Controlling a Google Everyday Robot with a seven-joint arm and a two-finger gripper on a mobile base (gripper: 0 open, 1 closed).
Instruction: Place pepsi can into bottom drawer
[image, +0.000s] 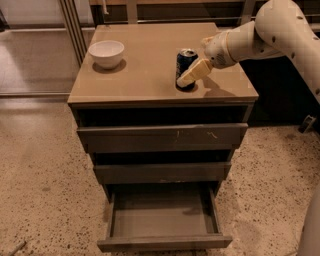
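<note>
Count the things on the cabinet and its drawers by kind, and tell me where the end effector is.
pepsi can: 1, on the cabinet top
white bowl: 1, on the cabinet top
drawers: 3 (top drawer, middle drawer, bottom drawer pulled open)
end effector: 1, at the pepsi can
Total: 6

We see an indoor test space of the office or laboratory kind rather than a home: a speckled terrazzo floor (40, 190), a metal-framed glass partition (72, 25) at upper left, and bare metal rails (165, 20) behind a lone grey-brown cabinet (150, 75). The cabinet stands free on the floor, its bottom drawer (165, 243) pulled out, with only a bowl (106, 52) and a can (186, 60) on top. We also note a white robot arm (280, 30) reaching in from the right, its gripper (189, 77) at the can's near side, which marks the place as a robotics workspace.
</note>
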